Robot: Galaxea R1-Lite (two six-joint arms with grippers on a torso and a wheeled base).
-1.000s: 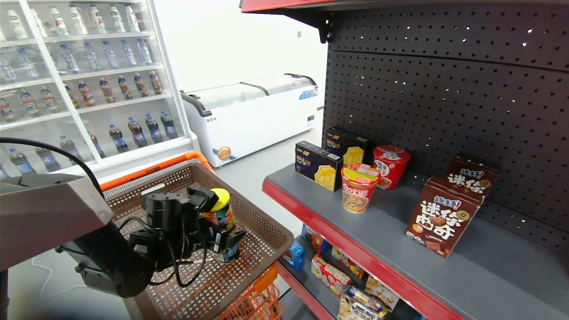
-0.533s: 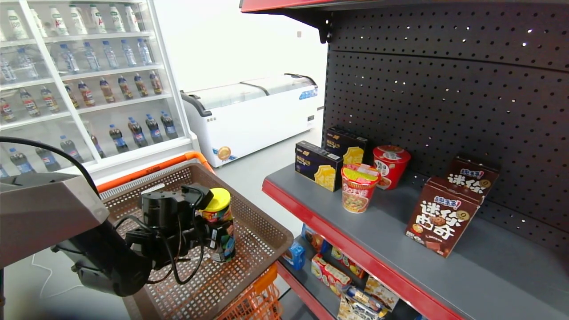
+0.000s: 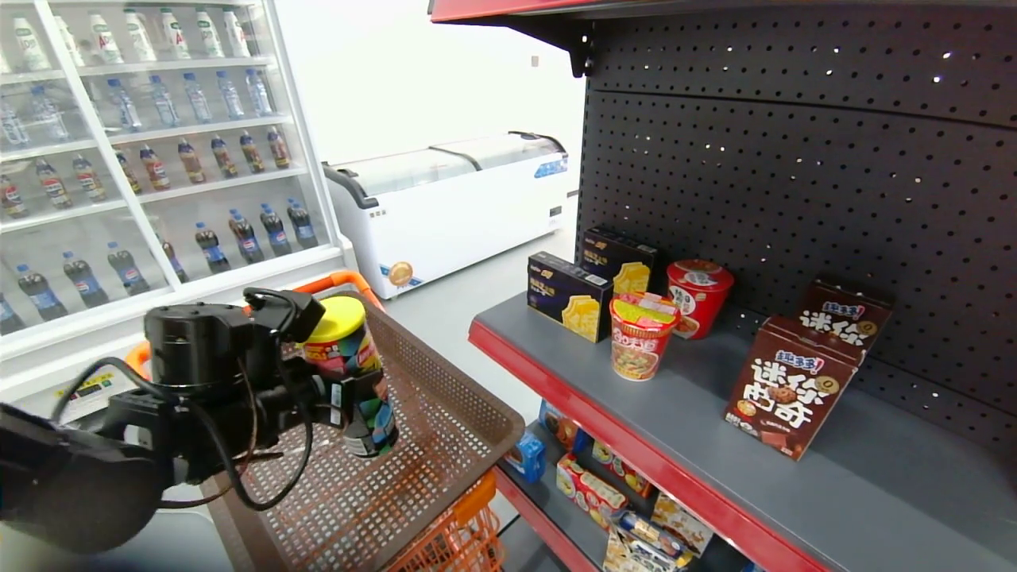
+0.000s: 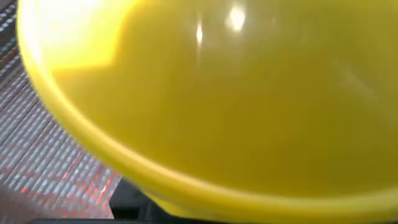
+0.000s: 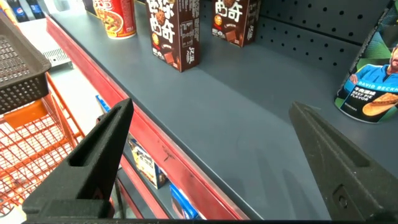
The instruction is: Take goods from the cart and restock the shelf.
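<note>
At eight o'clock in the head view, our left gripper (image 3: 357, 405) is clamped around the yellow-lidded can (image 3: 359, 357). The can hangs upright over the cart basket (image 3: 469, 397), seemingly clear of its mesh. We judge the pick done; the carry toward three o'clock and the set-down remain. The shelf (image 3: 683, 413) holds dark boxes (image 3: 568, 295), noodle cups (image 3: 639, 338) and brown boxes (image 3: 790, 385), with bare board at five o'clock. Our right gripper (image 5: 211, 106) hangs spread wide over that shelf, holding nothing.

Cart (image 3: 477, 397) left of shelf (image 3: 699, 445); can (image 3: 353, 357) over cart. On shelf, back to front: far boxes (image 3: 570, 295), cups (image 3: 639, 338), near boxes (image 3: 790, 385). Cooler (image 3: 159, 159) behind cart, freezer (image 3: 453, 206) right of cooler.
</note>
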